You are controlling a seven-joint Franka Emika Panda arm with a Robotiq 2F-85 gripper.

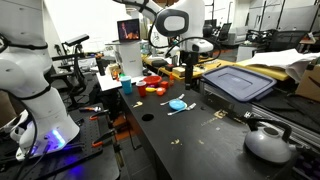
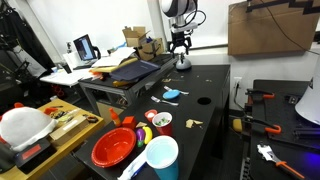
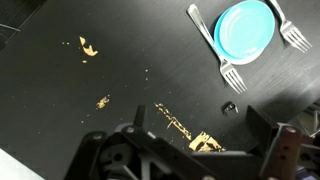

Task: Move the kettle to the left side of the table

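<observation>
Kettle [image 1: 268,143] sits upright on the black table [image 1: 200,140], near one end and well apart from the blue plate [image 3: 246,28]. In an exterior view my gripper [image 2: 180,44] hangs well away from it, not touching. From the wrist I see the fingers [image 3: 112,158] spread wide, nothing between them.

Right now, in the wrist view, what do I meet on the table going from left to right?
Upper pale mark → lower pale mark → fork → light blue plate → second fork.
</observation>
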